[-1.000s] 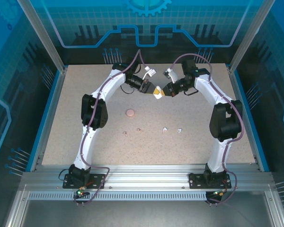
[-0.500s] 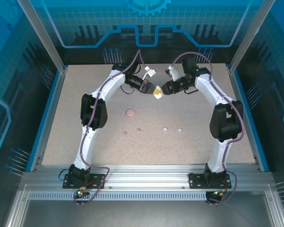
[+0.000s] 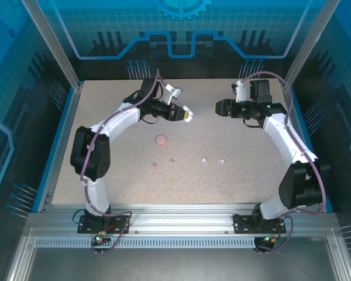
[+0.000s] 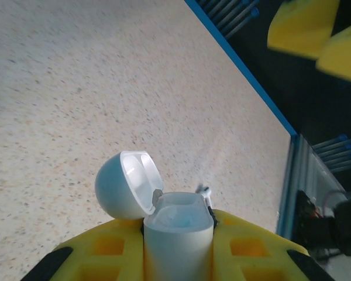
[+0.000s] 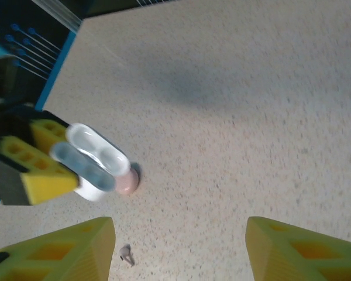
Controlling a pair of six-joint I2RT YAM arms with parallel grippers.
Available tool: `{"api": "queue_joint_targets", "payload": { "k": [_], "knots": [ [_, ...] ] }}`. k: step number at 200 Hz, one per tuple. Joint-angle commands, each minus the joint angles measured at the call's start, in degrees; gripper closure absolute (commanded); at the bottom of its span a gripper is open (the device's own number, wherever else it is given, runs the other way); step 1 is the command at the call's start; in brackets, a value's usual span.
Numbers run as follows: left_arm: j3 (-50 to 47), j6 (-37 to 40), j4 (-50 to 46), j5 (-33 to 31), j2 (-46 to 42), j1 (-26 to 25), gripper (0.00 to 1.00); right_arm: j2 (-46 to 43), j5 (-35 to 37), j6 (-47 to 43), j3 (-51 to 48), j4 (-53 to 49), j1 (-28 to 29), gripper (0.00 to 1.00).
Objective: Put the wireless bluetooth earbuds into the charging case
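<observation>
My left gripper (image 3: 185, 115) is shut on the white charging case (image 4: 178, 237), held upright above the table at the back. Its lid (image 4: 128, 184) is hinged open and both sockets look empty. The right gripper (image 3: 219, 107) hovers open to the right of the case, apart from it, with nothing between its fingers (image 5: 67, 252). On the table nearer the front lie two pinkish earbuds (image 3: 154, 165) (image 3: 172, 160) and two white earbuds (image 3: 203, 160) (image 3: 222, 161). The right wrist view shows the open white case (image 5: 93, 159) and one small earbud (image 5: 126, 253) on the table.
A pink round case (image 3: 161, 140) lies shut on the speckled table (image 3: 251, 175), left of centre, seen again as the pink case (image 5: 127, 182) below the held case. Blue rails and posts (image 3: 67, 134) border the table's sides.
Both grippers were together at the white case. The right one has pulled away to the right and stands open; the left has swung left with the case, its lid now open.
</observation>
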Motion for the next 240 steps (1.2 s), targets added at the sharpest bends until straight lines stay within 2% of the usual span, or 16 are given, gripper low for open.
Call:
{"api": "queue_joint_targets", "payload": {
  "k": [1, 44, 76, 109, 163, 212, 240],
  "knots": [
    [-10.0, -5.6, 17.7, -8.7, -6.6, -1.5, 1.0, -2.0, 8.6, 7.7, -3.6, -3.0, 2.9, 0.39],
    [-30.0, -6.0, 42.5, -23.7, -17.3, -6.6, 1.0, -3.0, 20.5, 17.1, -9.6, -8.1, 9.9, 0.39],
    [-41.9, 1.5, 64.9, -35.0, -20.3, -11.1, 1.0, -3.4, 26.5, 23.3, -13.4, -9.5, 14.4, 0.4],
    [-45.4, 4.9, 74.5, -44.7, -21.0, -12.5, 1.0, -4.7, 27.8, 26.4, -16.7, -8.8, 16.8, 0.4],
    [-47.0, 6.7, 85.6, -50.8, -22.9, -12.7, 1.0, -5.0, 30.8, 29.3, -16.2, -10.9, 19.7, 0.39],
    [-44.4, 11.6, 87.9, -49.3, -22.9, -12.6, 1.0, -1.7, 32.2, 30.8, -13.4, -11.4, 21.4, 0.39],
    [-42.1, 13.8, 89.6, -50.4, -20.6, -12.6, 1.0, 0.8, 32.9, 32.6, -10.4, -13.1, 22.6, 0.4]
  ]
}}
